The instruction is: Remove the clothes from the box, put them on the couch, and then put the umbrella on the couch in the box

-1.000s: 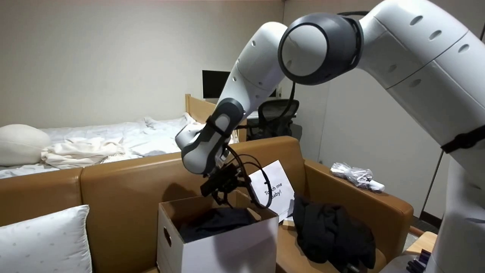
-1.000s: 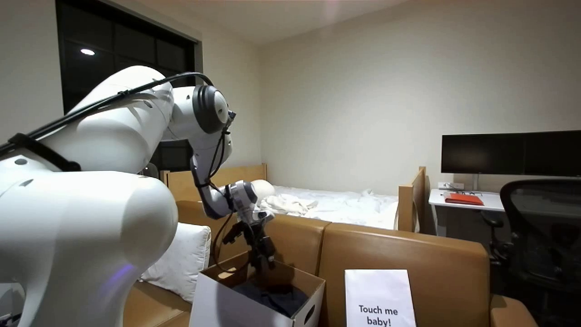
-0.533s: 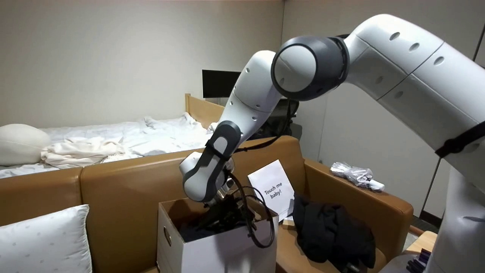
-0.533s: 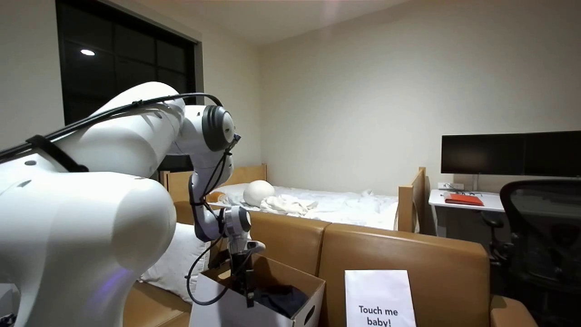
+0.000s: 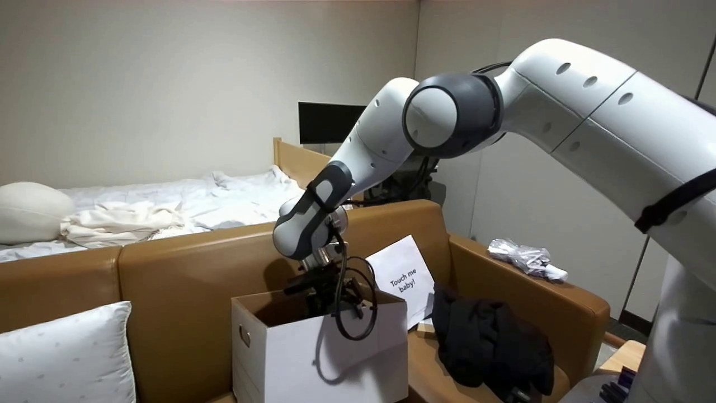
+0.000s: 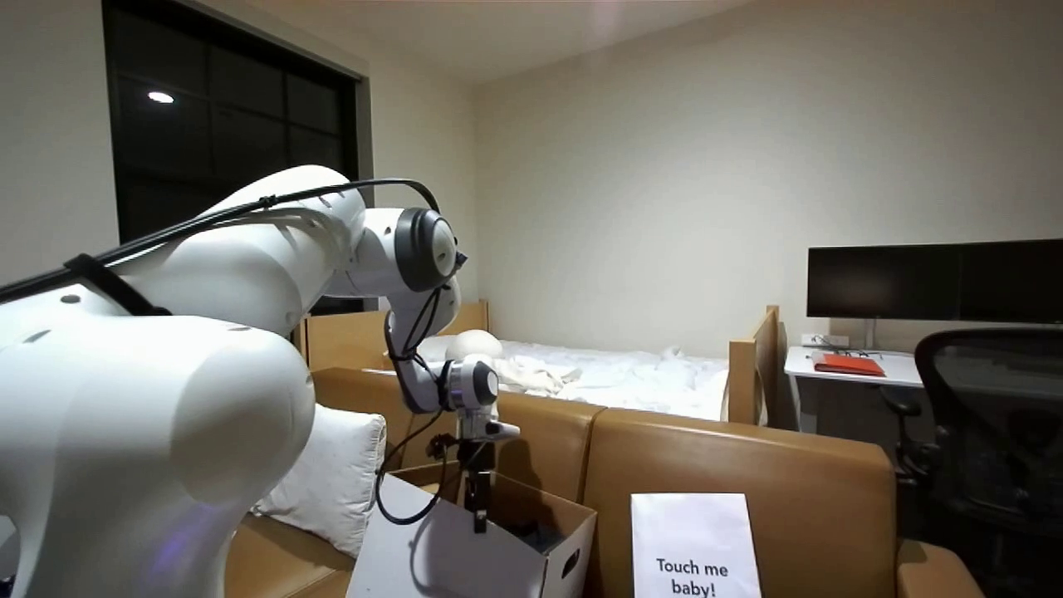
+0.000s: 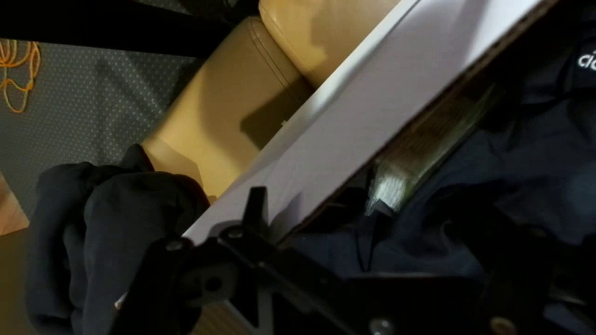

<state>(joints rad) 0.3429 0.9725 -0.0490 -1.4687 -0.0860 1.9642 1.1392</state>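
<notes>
The white box (image 5: 335, 358) stands on the tan couch (image 5: 190, 280), its near rim raised in both exterior views. Dark clothes (image 7: 447, 246) lie inside it, with a white printed mark at the right in the wrist view. My gripper (image 7: 368, 209) is open at the near rim. One finger (image 7: 255, 204) stands outside the white wall, the other, very dark, over the clothes inside; nothing is held. More black clothes (image 5: 492, 347) form a heap on the couch seat near the armrest. Beside that heap, at the bottom edge, a small dark thing with a pale end, apparently the umbrella (image 5: 520, 396), partly shows.
A printed sheet (image 5: 404, 280) leans on the backrest beside the box. A white pillow (image 5: 70, 355) sits at the opposite side. Clear plastic wrapping (image 5: 526, 260) lies on the armrest. Black cables (image 6: 407, 517) loop beside the gripper, over the box wall.
The gripper has come down to the box, then shifted to its near wall and risen somewhat. The box's near rim is now higher, showing less of the inside.
</notes>
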